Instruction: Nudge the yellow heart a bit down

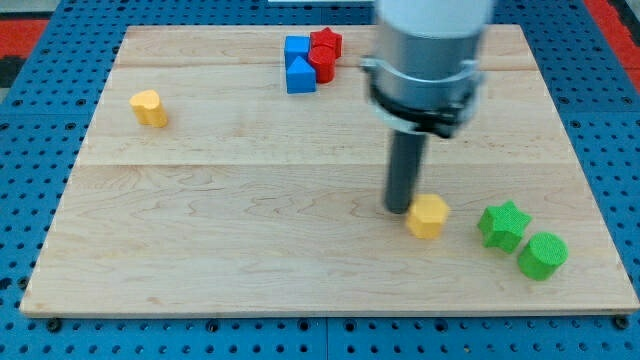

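The yellow heart lies near the board's left edge, in the upper part of the view. My tip is far from it, at the lower right of the board's middle. There the tip touches or nearly touches the left side of a yellow hexagon. The arm's grey body hangs above the rod at the view's top.
A blue square block, a blue triangle, a red star and a red round block cluster at the top centre. A green star and a green round block sit at the lower right. The wooden board lies on a blue pegboard.
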Motion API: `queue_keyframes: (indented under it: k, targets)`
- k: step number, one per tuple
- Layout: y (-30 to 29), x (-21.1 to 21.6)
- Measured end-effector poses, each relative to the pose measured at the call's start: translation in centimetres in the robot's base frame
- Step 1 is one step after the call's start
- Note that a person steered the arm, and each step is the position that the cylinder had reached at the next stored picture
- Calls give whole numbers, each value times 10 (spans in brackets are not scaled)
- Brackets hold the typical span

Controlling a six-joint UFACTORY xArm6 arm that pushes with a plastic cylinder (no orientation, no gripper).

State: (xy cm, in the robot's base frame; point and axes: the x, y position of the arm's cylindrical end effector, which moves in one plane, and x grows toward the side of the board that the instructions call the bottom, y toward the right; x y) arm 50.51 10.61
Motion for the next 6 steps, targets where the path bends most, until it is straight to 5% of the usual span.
queue_keyframes:
  k: [1, 4, 5, 6]
  targets:
    - [8, 0]
    - [-245, -173]
    - [-283, -218]
    - [-329, -189]
